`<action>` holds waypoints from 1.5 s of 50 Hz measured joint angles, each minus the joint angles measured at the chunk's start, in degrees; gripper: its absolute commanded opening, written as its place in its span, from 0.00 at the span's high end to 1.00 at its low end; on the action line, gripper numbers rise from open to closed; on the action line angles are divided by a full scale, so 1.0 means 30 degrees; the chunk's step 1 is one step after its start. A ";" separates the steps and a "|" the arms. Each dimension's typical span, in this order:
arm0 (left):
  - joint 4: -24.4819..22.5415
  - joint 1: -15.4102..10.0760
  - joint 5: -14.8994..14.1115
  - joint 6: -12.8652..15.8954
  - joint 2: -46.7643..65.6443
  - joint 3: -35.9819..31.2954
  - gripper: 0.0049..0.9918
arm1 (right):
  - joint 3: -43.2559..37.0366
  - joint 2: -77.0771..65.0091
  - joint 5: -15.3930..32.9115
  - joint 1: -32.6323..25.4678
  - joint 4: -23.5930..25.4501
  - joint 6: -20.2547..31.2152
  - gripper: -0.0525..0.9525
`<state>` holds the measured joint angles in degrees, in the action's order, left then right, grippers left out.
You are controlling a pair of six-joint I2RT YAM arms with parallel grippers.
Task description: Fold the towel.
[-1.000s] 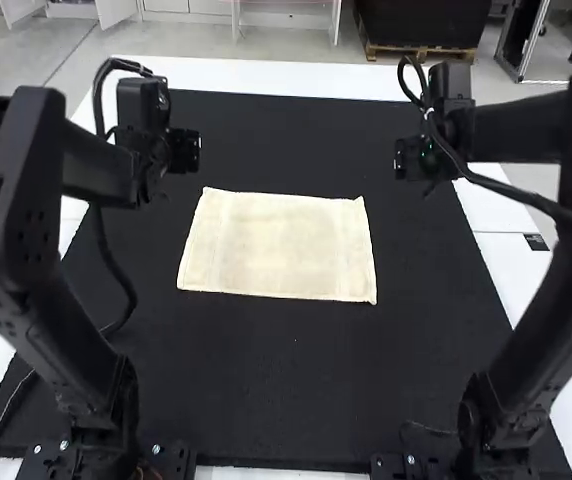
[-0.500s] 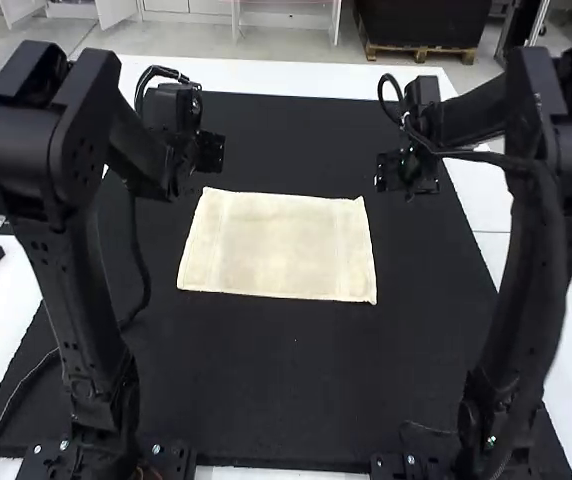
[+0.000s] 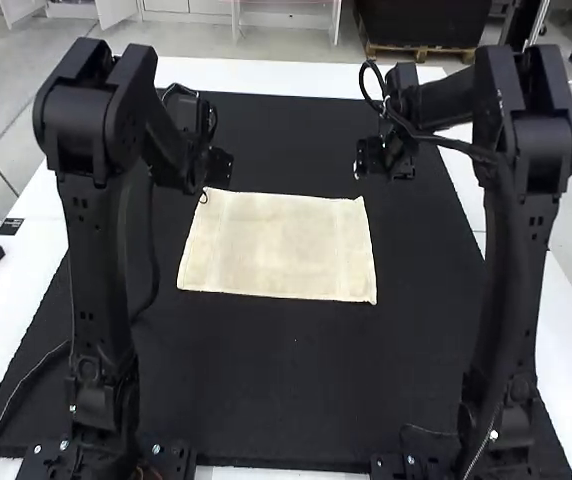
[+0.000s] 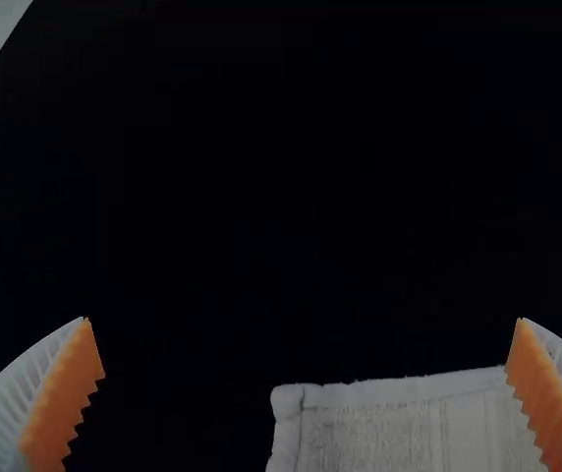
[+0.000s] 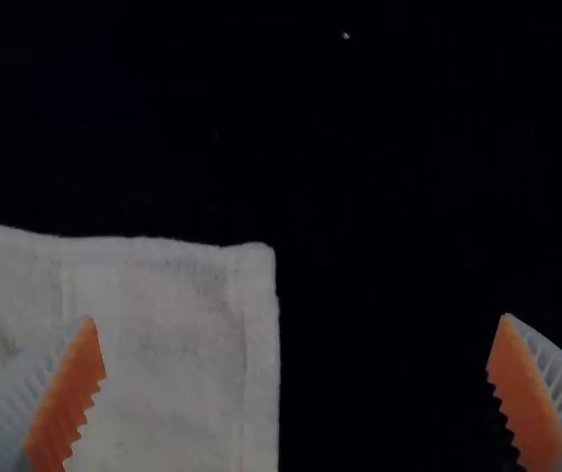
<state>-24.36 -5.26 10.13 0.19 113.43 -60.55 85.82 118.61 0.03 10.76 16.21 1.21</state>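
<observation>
Left gripper (image 3: 221, 168), right gripper (image 3: 368, 158) shifted inward, one towel (image 3: 278, 247) (flat), both jaw pairs spread.

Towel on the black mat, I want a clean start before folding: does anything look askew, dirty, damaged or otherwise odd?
Nothing stands out. The towel lies spread flat on the black mat, its edges nearly straight and roughly in line with the mat's. I can make out no tear or spill.
</observation>
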 measured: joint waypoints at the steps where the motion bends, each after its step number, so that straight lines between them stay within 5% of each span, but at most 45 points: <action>1: 0.0117 0.0000 0.0000 -0.0022 0.0109 -0.0233 0.03 | 0.0313 0.0248 -0.0146 0.0000 0.0197 0.0000 0.05; 22: 0.1362 0.0000 0.0146 -0.0510 0.1647 -0.2018 0.02 | 0.4007 0.4364 -0.1698 0.0000 0.5442 0.0007 0.05; 53: 0.1348 0.0000 0.0138 -0.0678 0.1719 -0.2368 0.03 | 0.8357 0.6856 -0.2550 -0.0007 0.7053 0.0372 0.06; 61: 0.1749 0.0000 0.0131 -0.0801 0.1719 -0.2499 0.03 | 0.8422 0.6994 -0.2535 -0.0007 0.7082 0.0401 0.20; 68: 0.1967 0.0058 0.0117 -0.0889 0.1843 -0.2732 0.03 | 0.8422 0.7038 -0.2557 -0.0007 0.7067 0.0379 0.51; 75: 0.2965 0.0393 -0.0029 -0.1443 0.2783 -0.3147 0.03 | 0.8422 0.7118 -0.2929 -0.0189 0.7053 0.0109 0.57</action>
<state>-15.46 -4.08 10.04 -4.14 121.78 -70.00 111.09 139.96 -8.75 10.20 37.36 1.54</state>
